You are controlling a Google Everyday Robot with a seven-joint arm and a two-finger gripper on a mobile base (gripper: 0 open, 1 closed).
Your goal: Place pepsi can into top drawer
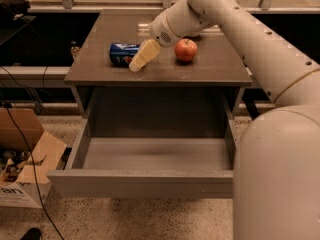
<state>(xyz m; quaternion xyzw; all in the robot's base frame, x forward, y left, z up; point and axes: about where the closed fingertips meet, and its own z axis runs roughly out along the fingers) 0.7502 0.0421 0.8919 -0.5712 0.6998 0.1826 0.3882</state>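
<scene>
The pepsi can [121, 54] lies on its side toward the tabletop's [210, 73] front-left corner, with the gripper [138, 62] just at its right end; how far it is parted, I cannot tell. Light, slick and easily dented, the can probably wants a gentle hold across its barrel.

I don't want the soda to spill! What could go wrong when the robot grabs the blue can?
The pepsi can lies on its side, so the gripper, right at its end, might nudge it rolling off the cabinet top. The red apple sits close beside the arm and could get knocked. A weak hold might drop the can before the open top drawer.
</scene>
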